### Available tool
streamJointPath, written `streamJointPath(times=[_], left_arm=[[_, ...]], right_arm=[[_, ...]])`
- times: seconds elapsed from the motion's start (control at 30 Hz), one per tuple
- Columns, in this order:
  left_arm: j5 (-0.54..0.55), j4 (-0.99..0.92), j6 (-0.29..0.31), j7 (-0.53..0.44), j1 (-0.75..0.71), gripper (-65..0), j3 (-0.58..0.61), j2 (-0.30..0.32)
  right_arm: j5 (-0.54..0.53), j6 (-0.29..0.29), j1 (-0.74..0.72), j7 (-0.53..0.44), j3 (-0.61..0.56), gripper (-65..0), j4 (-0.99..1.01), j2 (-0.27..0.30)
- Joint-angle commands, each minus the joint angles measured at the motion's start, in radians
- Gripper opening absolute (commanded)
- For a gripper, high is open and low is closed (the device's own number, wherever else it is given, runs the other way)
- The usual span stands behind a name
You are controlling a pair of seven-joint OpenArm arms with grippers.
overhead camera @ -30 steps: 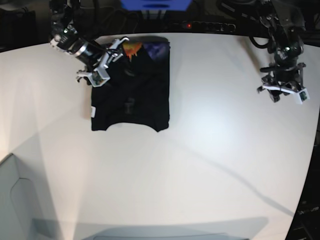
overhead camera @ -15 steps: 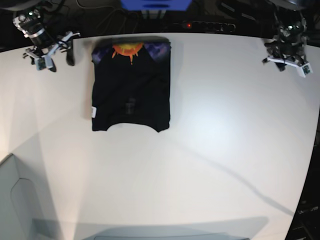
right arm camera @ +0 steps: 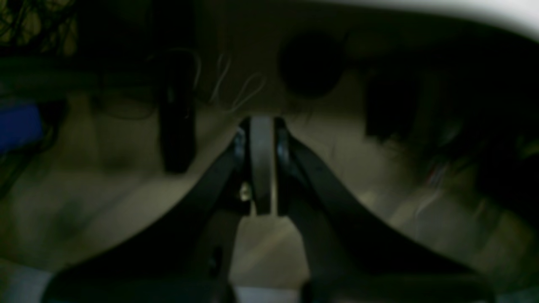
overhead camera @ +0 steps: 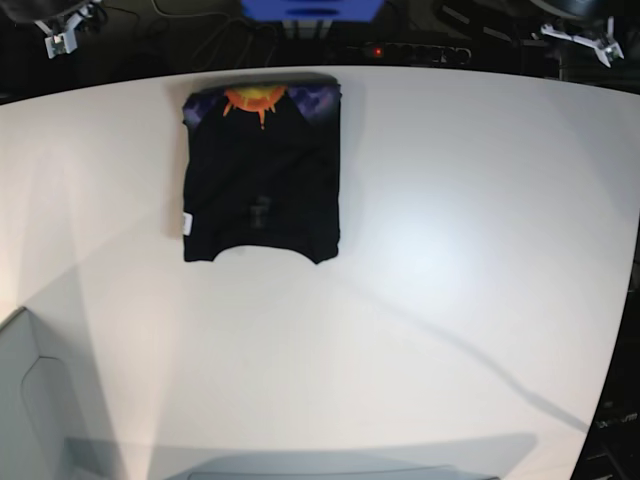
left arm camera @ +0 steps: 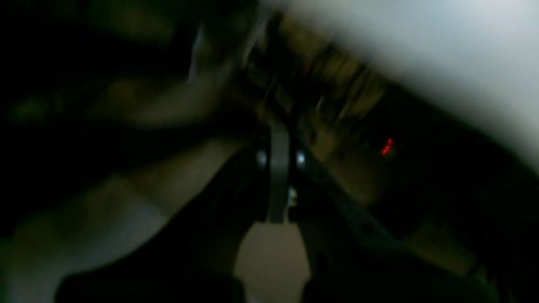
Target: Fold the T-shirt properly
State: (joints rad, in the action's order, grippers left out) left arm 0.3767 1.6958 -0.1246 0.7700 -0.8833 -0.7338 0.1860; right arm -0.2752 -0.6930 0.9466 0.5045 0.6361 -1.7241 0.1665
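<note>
The black T-shirt (overhead camera: 262, 170) lies folded into a rectangle on the white table (overhead camera: 450, 250), left of the middle at the back. Its orange sun print (overhead camera: 255, 100) with purple-blue edges shows at the far end, and a small white tag (overhead camera: 187, 224) sticks out at its left edge. My right gripper (overhead camera: 62, 30) is raised off the table's back left corner, my left gripper (overhead camera: 585, 35) off the back right corner. Both are far from the shirt. In the wrist views the left gripper (left arm camera: 278, 176) and the right gripper (right arm camera: 262, 168) are shut and empty, over dark clutter; the shirt is out of view there.
A black power strip with a red light (overhead camera: 400, 50) and a blue object (overhead camera: 310, 8) sit behind the table's far edge. A grey panel (overhead camera: 30, 400) stands at the front left. The red light also shows in the left wrist view (left arm camera: 386, 146).
Both arms have pulled back and up off the table to the far corners. My right gripper left the shirt's far left corner. The shirt now lies flat with the sun print exposed.
</note>
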Motion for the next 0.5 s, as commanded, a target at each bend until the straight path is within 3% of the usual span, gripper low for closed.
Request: streamJointPath(times=[0.0, 0.2, 0.47], left_arm=[[-0.008, -0.049, -0.005, -0.016, -0.014, -65.0, 0.018, 0.011], [-0.080, -0.377, -0.005, -0.255, 0.074, -65.0, 0.245, 0.013], [-0.114, -0.923, -0.005, -0.449, 0.392, -65.0, 0.609, 0.005]], right_arm=[[-0.002, -0.005, 0.009, -0.002, -0.025, -65.0, 0.042, 0.029], [-0.002, -0.005, -0.169, -0.043, -0.262, -65.0, 0.454, 0.120], [-0.002, -0.005, -0.449, -0.294, -0.552, -65.0, 0.913, 0.143]])
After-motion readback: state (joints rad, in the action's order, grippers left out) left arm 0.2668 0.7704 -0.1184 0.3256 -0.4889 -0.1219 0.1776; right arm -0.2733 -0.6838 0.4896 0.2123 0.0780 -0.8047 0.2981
